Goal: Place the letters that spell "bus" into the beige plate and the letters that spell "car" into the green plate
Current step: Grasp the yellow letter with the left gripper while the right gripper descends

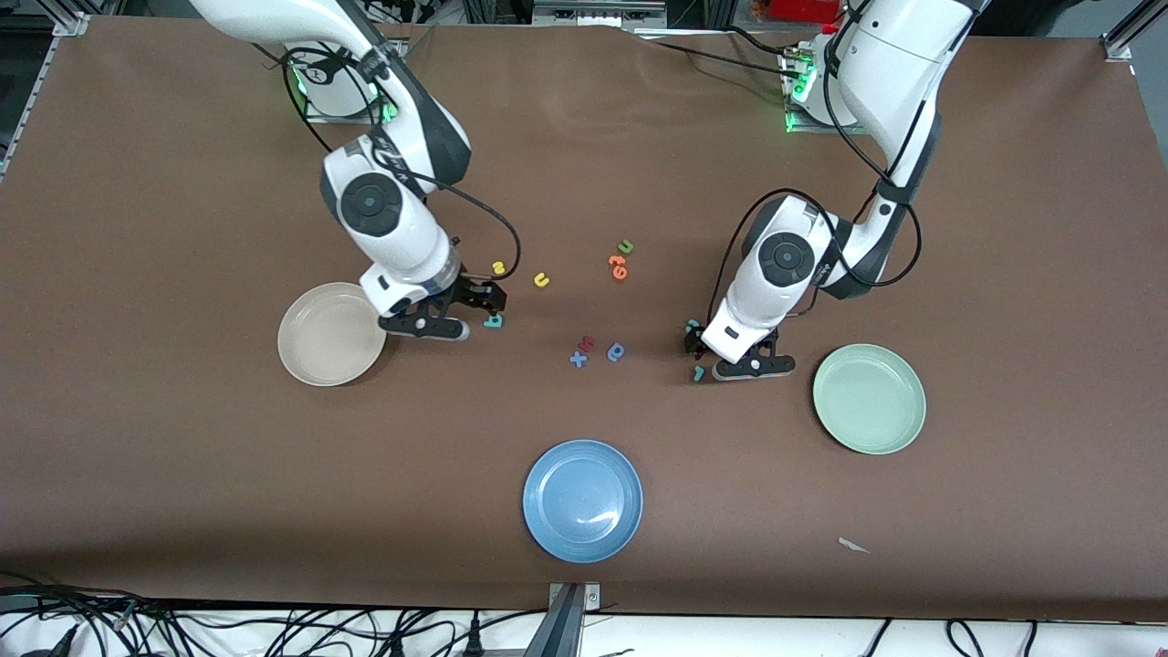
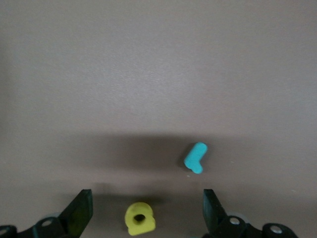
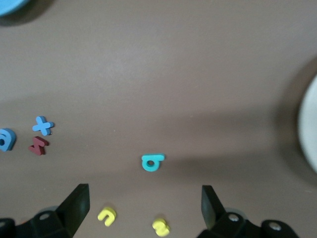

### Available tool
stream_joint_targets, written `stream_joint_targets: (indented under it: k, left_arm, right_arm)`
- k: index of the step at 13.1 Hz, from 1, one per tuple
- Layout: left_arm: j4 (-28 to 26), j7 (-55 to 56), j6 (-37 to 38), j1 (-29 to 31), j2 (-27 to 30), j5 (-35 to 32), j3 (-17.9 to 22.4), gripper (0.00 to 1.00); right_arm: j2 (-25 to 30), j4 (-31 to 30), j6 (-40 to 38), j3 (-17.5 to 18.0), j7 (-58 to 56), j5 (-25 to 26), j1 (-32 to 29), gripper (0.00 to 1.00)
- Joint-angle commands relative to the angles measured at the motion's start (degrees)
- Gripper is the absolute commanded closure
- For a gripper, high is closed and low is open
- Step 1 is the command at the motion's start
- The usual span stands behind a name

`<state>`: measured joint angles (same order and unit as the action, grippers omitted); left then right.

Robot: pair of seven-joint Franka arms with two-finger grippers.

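Observation:
My left gripper (image 1: 699, 350) (image 2: 147, 198) is low over the table beside the green plate (image 1: 870, 399), open. The yellow a (image 2: 139, 218) lies between its fingers, untouched. The teal r (image 2: 196, 157) (image 1: 698, 373) and teal c (image 1: 693, 325) lie close by. My right gripper (image 1: 478, 305) (image 3: 144, 198) hangs open and empty next to the beige plate (image 1: 330, 333) (image 3: 309, 129). It is over the teal b (image 1: 494, 320) (image 3: 152, 162), yellow s (image 1: 498, 267) (image 3: 161, 226) and yellow u (image 1: 542, 280) (image 3: 106, 215). Both plates are empty.
A blue plate (image 1: 582, 500) sits nearest the front camera. Mid-table lie a blue x (image 1: 578, 359), a red letter (image 1: 588, 343) and a blue round letter (image 1: 616, 352). Farther from the camera are orange letters (image 1: 619, 266) and a green u (image 1: 625, 246). A white scrap (image 1: 853, 545) lies near the front edge.

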<state>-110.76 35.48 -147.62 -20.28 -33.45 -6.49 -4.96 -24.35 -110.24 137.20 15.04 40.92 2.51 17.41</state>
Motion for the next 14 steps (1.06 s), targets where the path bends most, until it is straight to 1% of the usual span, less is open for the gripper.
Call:
stream_joint_targets:
  k: [1, 4, 7, 8, 10, 13, 14]
  left_arm:
    - [-0.33, 2.05, 0.75, -0.03, 0.32, -3.44, 0.21, 0.06]
    - [-1.74, 3.36, 1.11, -1.25, 0.32, -3.44, 0.21, 0.14]
    - [-1.40, 2.76, 5.22, -1.43, 0.32, -3.44, 0.12, 0.22]
    - [-1.22, 2.58, 6.37, -1.43, 0.32, -3.44, 0.04, 0.24]
    - [-1.04, 2.66, 6.47, -1.43, 0.32, -3.44, -0.05, 0.33]
    - [0.01, 3.01, 6.73, -1.61, -0.03, -3.44, -0.05, 0.46]
    - [0.10, 3.02, 6.73, -1.61, -0.03, -3.44, -0.05, 0.48]
  right_arm:
    - [0.88, -4.54, 5.17, -0.10, 1.97, 1.79, 0.34, 0.00]
    - [-1.22, -4.90, 7.28, -0.10, 2.05, 2.85, 0.34, 0.00]
    - [-3.42, -4.81, 9.92, -0.10, 2.66, 3.73, 0.61, 0.00]
    - [-4.47, -4.81, 10.71, -0.10, 3.63, 6.17, 0.61, 0.00]
    - [-6.67, -4.55, 11.85, -0.10, 6.79, 11.35, 0.78, 0.00]
    - [-9.22, -3.41, 12.56, -0.18, 11.18, 16.11, 2.80, 0.00]
    - [-9.40, -3.14, 12.56, -0.18, 11.54, 16.74, 2.98, 0.00]
